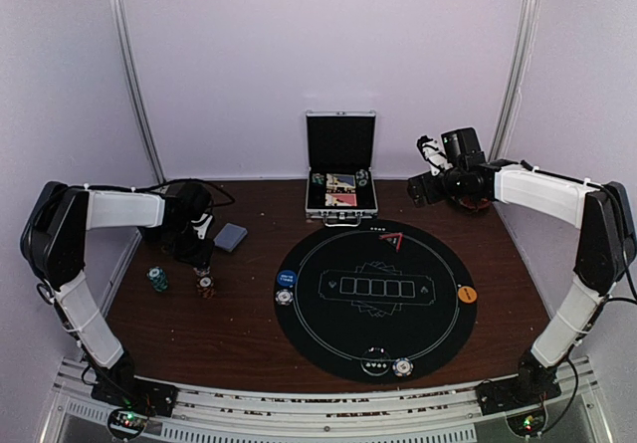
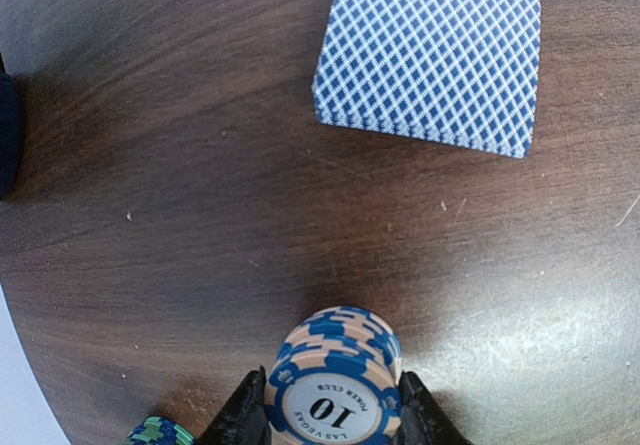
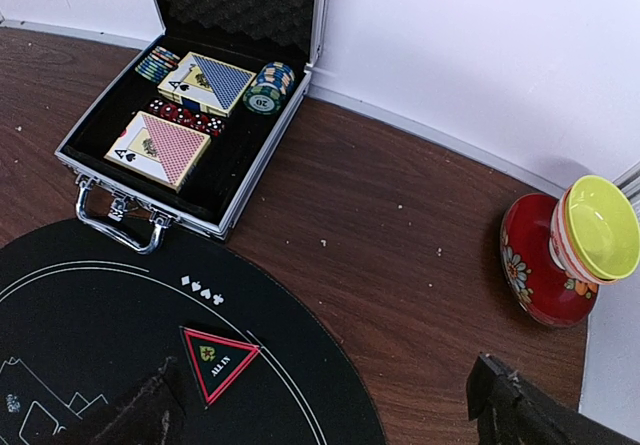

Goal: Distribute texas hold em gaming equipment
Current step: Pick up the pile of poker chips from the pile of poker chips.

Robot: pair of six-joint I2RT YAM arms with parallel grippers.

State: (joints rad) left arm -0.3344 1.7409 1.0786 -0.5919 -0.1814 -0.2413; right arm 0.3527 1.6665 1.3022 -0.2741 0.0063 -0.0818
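Note:
My left gripper is shut on a short stack of blue-and-peach poker chips marked 10, standing on the wooden table left of the mat. In the top view that stack sits just below the gripper. A teal chip stack stands to its left. A blue-backed card deck lies beyond it. On the black mat are a blue button, an orange button and white chips. My right gripper hangs open over the wooden table at the back right, holding nothing.
The open silver case at the back holds two card decks, chips and red dice. A stack of bowls, yellow on top, on a red flowered dish stands by the right wall. A triangular all-in marker lies on the mat. A dark object sits left of the held stack.

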